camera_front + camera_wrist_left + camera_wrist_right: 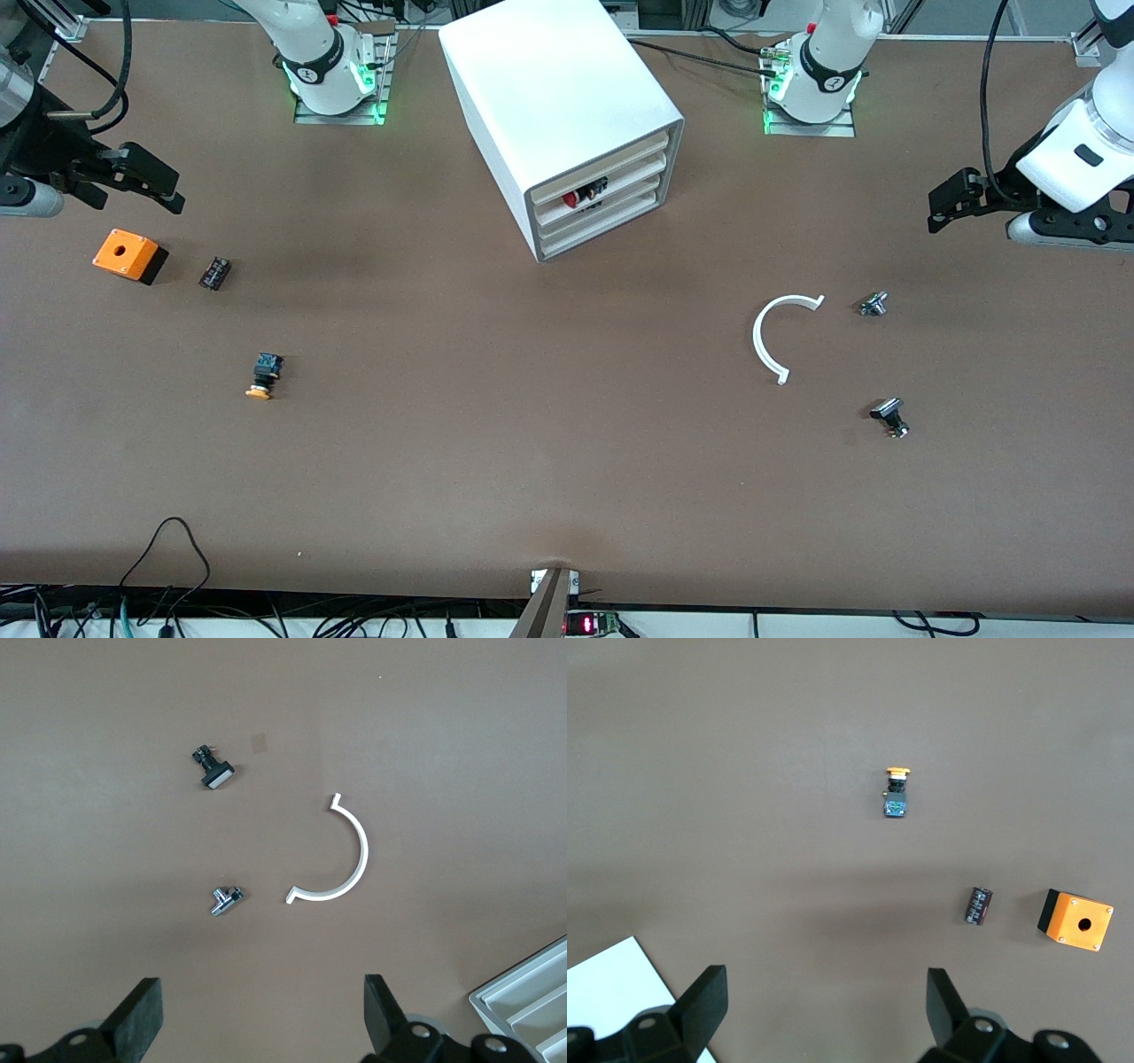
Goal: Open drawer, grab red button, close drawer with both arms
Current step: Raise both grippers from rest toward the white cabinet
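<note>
I count one red button [571, 198] lying in a slot of the white cabinet [558, 97], where no drawer appears missing or pulled; three slat fronts show. One orange-headed button [260, 376], one orange box [128, 255] and one small black part [214, 273] lie toward the right arm's end. One white arc [772, 333] and two small metal-and-black parts lie toward the left arm's end. Left tool [950, 202] and right tool [146, 177] hover spread, empty. No readable writing.

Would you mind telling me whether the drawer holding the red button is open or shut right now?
Shut: the drawer sits flush in the cabinet face, level with the others; the red button shows through a gap above its front.
</note>
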Tool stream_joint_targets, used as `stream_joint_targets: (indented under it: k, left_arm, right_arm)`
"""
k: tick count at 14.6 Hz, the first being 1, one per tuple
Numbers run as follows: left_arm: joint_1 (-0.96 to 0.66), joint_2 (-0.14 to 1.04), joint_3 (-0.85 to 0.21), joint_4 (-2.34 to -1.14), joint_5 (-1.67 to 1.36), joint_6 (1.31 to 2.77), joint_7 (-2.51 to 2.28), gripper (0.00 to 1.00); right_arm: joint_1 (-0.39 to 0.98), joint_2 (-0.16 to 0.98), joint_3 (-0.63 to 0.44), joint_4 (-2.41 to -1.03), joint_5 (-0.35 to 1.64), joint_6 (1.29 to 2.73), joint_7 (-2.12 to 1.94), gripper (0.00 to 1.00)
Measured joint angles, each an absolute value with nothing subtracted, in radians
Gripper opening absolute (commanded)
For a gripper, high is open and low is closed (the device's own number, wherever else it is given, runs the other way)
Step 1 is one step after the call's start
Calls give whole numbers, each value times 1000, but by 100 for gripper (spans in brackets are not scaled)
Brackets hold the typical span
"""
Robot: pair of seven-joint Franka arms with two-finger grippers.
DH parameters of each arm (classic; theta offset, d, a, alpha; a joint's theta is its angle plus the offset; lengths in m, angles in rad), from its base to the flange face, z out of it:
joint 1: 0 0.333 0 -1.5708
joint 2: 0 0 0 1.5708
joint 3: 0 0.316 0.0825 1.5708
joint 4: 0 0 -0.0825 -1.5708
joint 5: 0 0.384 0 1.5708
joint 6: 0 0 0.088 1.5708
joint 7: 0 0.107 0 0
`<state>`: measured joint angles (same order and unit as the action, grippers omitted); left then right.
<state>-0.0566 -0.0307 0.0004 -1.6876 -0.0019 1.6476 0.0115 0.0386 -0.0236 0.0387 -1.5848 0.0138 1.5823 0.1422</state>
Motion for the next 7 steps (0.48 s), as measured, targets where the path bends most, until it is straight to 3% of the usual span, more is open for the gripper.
stream_joint_targets:
  k: [7]
  left_arm:
    - [-57,-31,0,-1688,-2,1642,12,100]
  right_arm:
    - [39,-24,39,-1585,14,1589,142,99]
